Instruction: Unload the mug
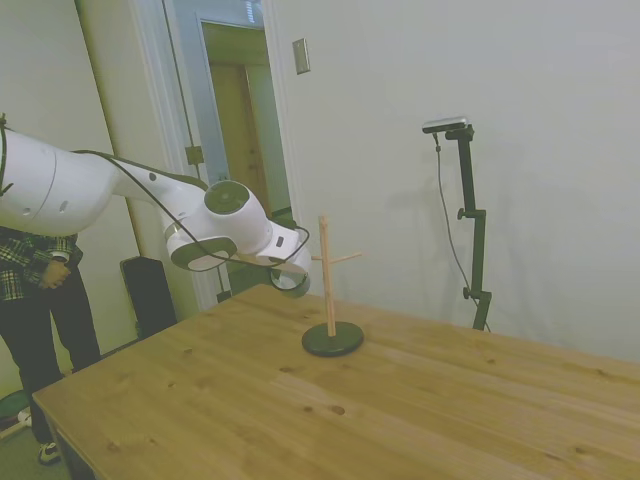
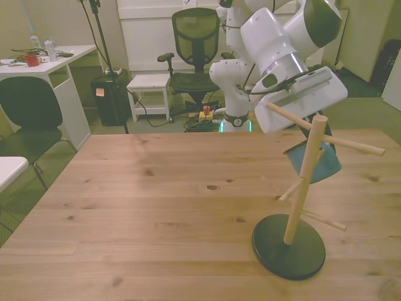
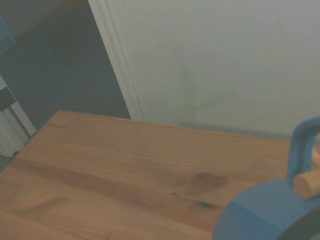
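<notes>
The blue-grey mug (image 2: 311, 164) hangs on a wooden mug tree (image 2: 305, 182) at the front view's right, partly hidden behind the tree's post. In the wrist view the mug (image 3: 265, 212) is very close. Its handle (image 3: 299, 147) is looped over the end of a wooden peg (image 3: 304, 184). My gripper (image 2: 318, 147) sits right at the mug, with the white hand angled down onto it from behind. In the side view the gripper (image 1: 288, 272) is just left of the tree's post (image 1: 327, 285), level with the upper pegs, and the mug shows only as a dark ring there.
The tree's round dark base (image 2: 289, 246) stands near the table's front right. A person (image 1: 35, 290) in a plaid shirt stands off the table's left end in the side view. Behind the table are an office chair (image 2: 195, 44) and a white desk (image 2: 53, 63).
</notes>
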Action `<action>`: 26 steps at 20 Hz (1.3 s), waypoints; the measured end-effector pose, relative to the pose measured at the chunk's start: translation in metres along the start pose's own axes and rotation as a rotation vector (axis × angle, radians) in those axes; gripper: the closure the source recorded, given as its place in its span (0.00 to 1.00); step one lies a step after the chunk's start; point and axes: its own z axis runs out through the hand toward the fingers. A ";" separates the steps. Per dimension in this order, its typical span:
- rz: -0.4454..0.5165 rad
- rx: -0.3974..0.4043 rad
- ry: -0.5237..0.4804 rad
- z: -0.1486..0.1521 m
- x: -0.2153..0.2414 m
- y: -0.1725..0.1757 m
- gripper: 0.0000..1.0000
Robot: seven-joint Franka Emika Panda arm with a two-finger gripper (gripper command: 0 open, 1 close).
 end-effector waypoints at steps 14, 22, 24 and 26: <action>-0.081 0.020 -0.071 0.026 -0.046 -0.044 1.00; -0.085 -0.090 -0.145 0.043 -0.075 -0.054 1.00; -0.083 -0.149 -0.186 0.046 -0.088 -0.062 1.00; -0.074 -0.208 -0.220 0.042 -0.101 -0.074 1.00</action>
